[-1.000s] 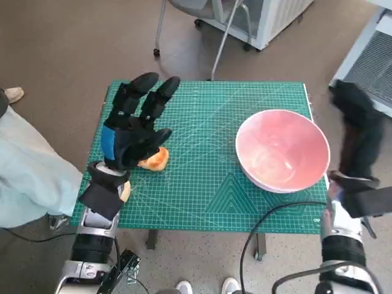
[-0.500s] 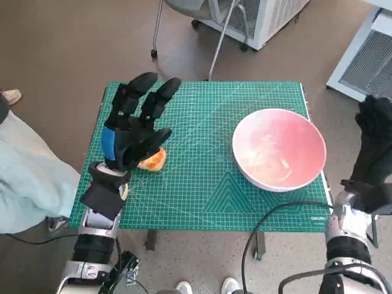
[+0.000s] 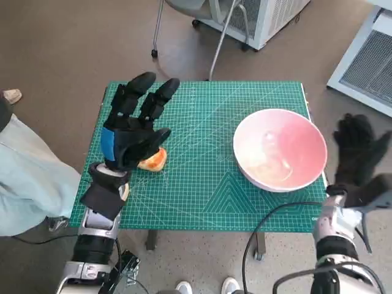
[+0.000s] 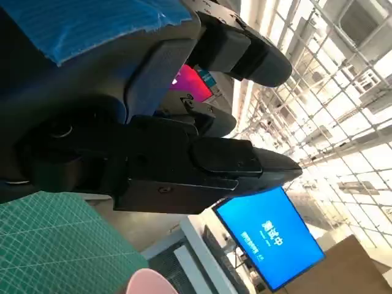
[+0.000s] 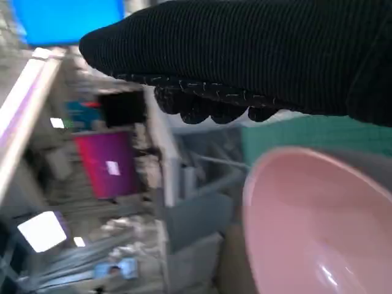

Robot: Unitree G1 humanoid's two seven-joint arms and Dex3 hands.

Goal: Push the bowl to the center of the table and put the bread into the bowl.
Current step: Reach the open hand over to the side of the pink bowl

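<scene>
Neither part of the task looks finished: the pink bowl (image 3: 280,149) stands on the right part of the green cutting mat (image 3: 202,202), close to its right edge and not in the middle, and it has nothing inside. The bread (image 3: 152,160) lies on the left part of the mat, well apart from the bowl and not yet lifted. The left hand (image 3: 133,125) hovers above the bread with its fingers spread, holding nothing; it does not touch the bread. The right hand (image 3: 358,154) is beside the table, just off the right edge and near the bowl's rim, fingers apart and empty, so I judge the push of the bowl comes first. The mat, with its white grid lines, covers the small table. Around it is brown floor, chair legs (image 3: 214,37) behind, a white cabinet (image 3: 272,15), and a person's pale trouser leg at the left
</scene>
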